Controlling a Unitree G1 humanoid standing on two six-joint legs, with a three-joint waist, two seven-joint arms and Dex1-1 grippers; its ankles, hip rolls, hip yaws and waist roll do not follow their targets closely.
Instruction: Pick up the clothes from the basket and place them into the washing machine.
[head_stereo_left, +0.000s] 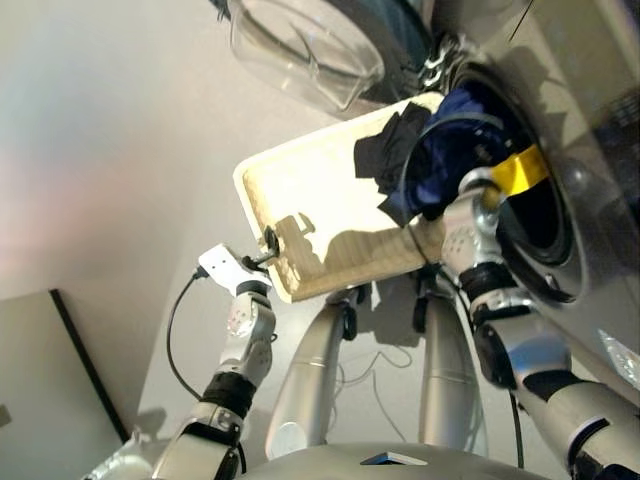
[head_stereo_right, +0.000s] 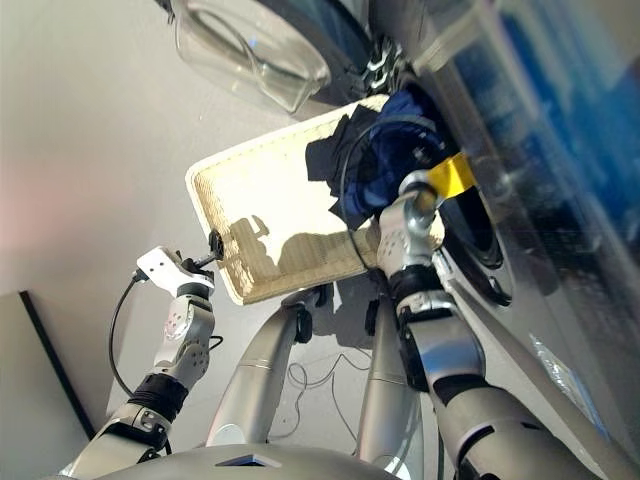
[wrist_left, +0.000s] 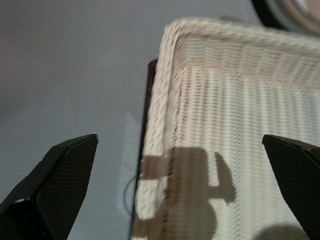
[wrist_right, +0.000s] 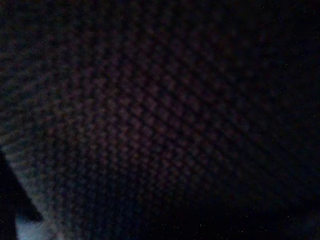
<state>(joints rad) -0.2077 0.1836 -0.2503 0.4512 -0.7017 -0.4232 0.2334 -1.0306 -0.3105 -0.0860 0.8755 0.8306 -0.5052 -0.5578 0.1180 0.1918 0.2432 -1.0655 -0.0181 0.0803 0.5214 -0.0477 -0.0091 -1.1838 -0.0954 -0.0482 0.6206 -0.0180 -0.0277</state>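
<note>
Dark weave fills most of the right wrist view, so cloth sits right against that camera and only a black edge and a pale bluish patch show besides, at the lower left. Right gripper is buried in the navy garment at the drum hole; its fingers are hidden, so can't tell whether they're spread or pinching. Navy garment bunches over the basket rim next to the machine and reaches up against the drum opening. Black garment lies in the basket just beside the navy one, touching it. Red-orange garment not visible from any view. Drum interior is black, contents unreadable.

Washer is cut off at the picture's right edge; its glass door hangs open, cropped at the top.

Right arm reaches forward beside the basket, wrist bent toward the drum hole, yellow tape just past it.

Left arm is raised with the forearm upright, left gripper at the basket's near corner. Left wrist view shows its fingers spread wide, nothing between them, straddling the woven rim. Most of the basket base is bare, with arm shadows across it.
</note>
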